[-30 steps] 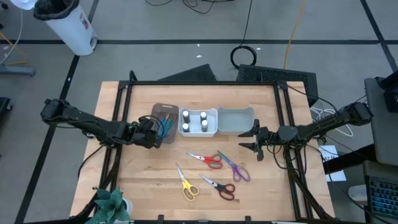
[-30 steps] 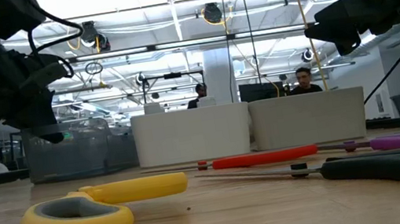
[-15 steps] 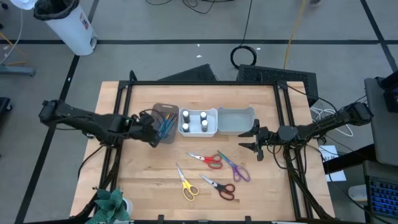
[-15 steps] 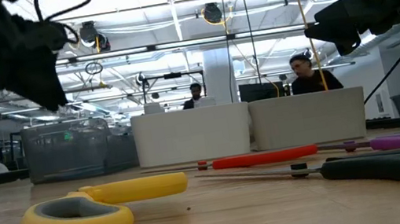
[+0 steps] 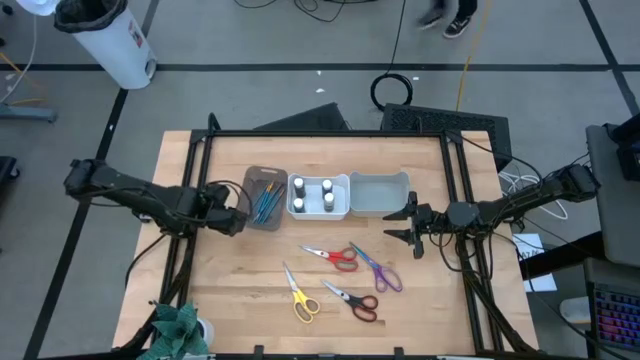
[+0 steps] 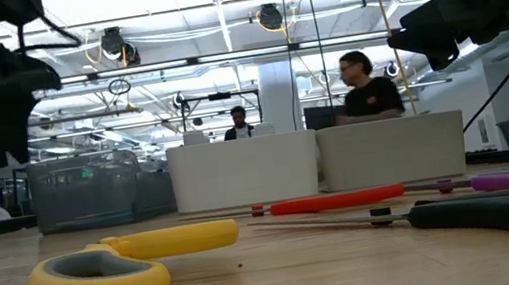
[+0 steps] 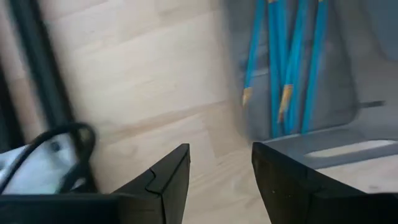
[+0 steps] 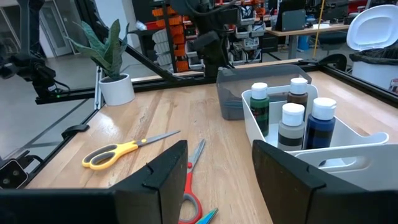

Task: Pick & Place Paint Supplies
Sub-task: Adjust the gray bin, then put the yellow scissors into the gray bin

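My left gripper (image 5: 232, 219) hangs empty with fingers apart just beside the grey bin (image 5: 264, 196) holding the teal brushes (image 7: 286, 68), my right gripper (image 5: 404, 227) parted near the purple-handled scissors (image 5: 333, 256).

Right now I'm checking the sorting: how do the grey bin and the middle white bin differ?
The grey bin is dark and holds teal brushes lying flat; the white bin is pale and holds four capped bottles standing upright. Both sit side by side in one row on the table.
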Tool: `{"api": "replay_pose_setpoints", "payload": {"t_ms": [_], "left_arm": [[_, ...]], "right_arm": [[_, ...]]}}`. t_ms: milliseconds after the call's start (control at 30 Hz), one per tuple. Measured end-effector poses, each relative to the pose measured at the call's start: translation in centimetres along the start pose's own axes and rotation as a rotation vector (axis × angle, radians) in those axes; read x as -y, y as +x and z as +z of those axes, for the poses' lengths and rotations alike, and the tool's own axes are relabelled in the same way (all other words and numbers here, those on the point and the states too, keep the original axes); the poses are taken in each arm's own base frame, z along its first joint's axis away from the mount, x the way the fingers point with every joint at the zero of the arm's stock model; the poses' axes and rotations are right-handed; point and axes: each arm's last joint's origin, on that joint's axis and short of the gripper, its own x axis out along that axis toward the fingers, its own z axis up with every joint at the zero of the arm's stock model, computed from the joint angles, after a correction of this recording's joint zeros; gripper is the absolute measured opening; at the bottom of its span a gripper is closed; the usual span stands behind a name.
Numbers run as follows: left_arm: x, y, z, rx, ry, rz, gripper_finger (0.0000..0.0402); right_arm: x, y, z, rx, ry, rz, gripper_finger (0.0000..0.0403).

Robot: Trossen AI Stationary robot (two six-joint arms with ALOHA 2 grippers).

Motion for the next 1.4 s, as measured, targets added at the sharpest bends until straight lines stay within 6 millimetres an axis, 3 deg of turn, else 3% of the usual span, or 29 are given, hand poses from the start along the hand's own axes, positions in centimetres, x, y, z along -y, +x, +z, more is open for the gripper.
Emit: {"api": "replay_pose_setpoints", "payload": {"t_ms": [633, 967, 1167, 1400], "left_arm": [[2.8, 0.3, 0.2, 0.046, 0.121, -0.203, 0.0182], [4.6, -0.3, 0.6, 0.103, 0.274, -0.388, 0.0182], [5.1, -1.8, 0.8, 0.123, 0.359, -0.578, 0.0182], [6.4, -3.7, 0.9, 0.356, 0.426, -0.736, 0.0182]], "right_arm": [[0.0, 0.0, 0.1, 0.006, 0.002, 0.001, 0.0171], [0.0, 0.0, 0.1, 0.006, 0.001, 0.001, 0.0171], [0.0, 0.0, 0.1, 0.006, 0.001, 0.001, 0.0171], [0.0, 0.0, 0.1, 0.006, 0.001, 0.001, 0.0171]]}}
